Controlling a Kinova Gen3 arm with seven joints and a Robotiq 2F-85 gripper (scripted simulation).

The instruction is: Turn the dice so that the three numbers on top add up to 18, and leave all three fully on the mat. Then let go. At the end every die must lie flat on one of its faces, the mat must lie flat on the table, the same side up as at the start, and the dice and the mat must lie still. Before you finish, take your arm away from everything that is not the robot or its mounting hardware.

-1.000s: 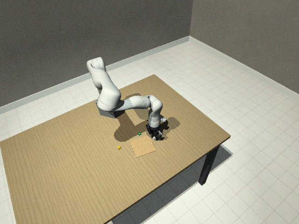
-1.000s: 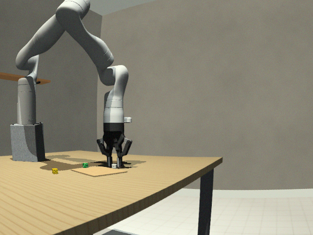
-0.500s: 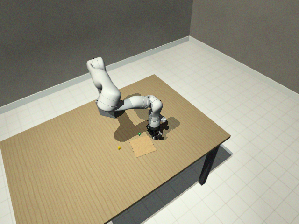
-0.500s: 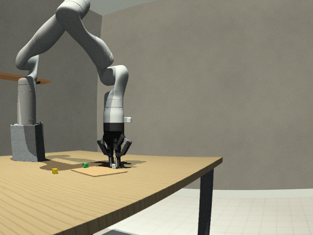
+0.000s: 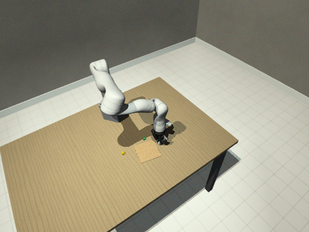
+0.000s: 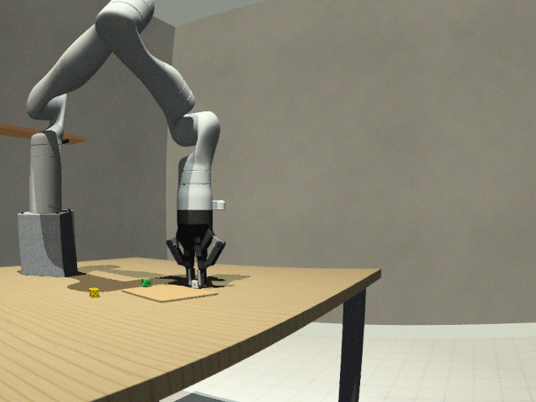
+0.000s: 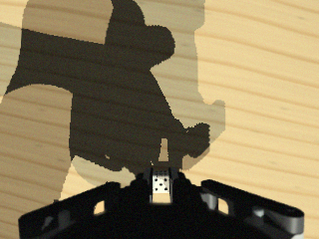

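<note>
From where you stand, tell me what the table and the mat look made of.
Table: looks like wood or wood veneer, matte, with long grain lines; its leg is dark, material unclear. Mat: thin flat tan sheet, perhaps cork or cardboard, faintly speckled, no shine.

plain grey walls (image 5: 99, 30) meet in a corner, with a pale skirting board (image 5: 149, 53) along their foot. the floor (image 5: 249, 105) is laid in off-white square tiles. a wooden desk (image 5: 62, 174) with dark legs (image 5: 215, 169) stands in the room, casting a shadow on the tiles by its right corner.
</note>
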